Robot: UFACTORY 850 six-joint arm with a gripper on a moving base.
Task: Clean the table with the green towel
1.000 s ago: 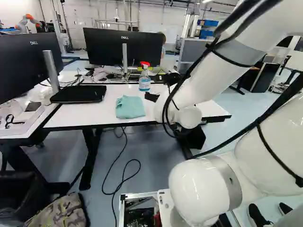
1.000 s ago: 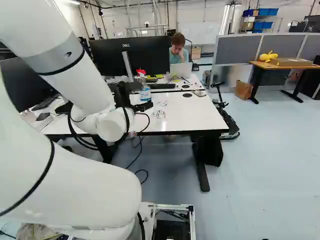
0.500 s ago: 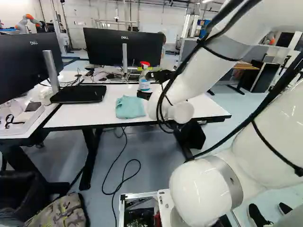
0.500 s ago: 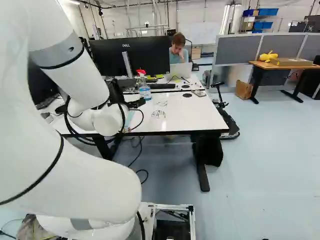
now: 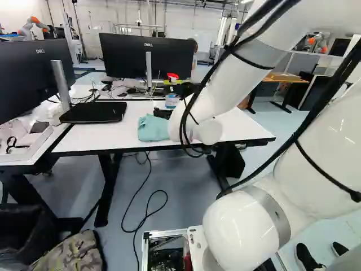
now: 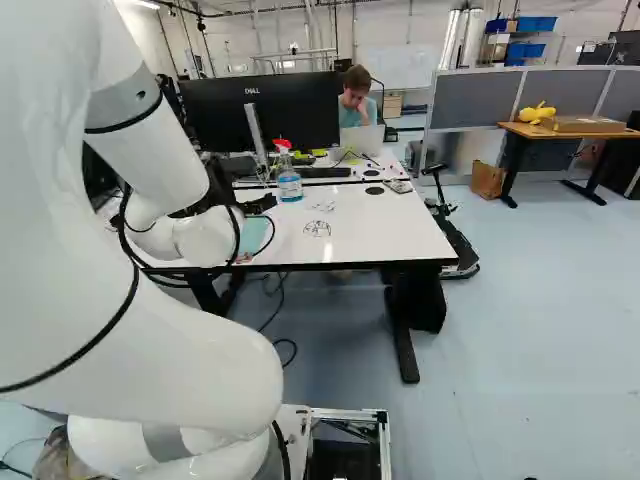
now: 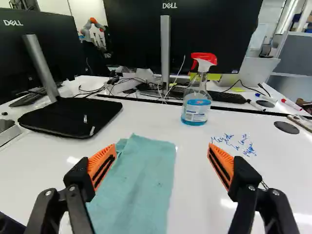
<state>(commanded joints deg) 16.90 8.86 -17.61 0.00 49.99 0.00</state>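
Orange pads (image 7: pixel 102 166) stand wide apart on the gripper (image 5: pixel 163 113), the green towel (image 7: pixel 139 183) ungripped on the table (image 7: pixel 192 170).

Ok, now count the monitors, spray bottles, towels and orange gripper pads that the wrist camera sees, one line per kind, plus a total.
Monitors: 2
Spray bottle: 1
Towel: 1
Orange gripper pads: 2
Total: 6
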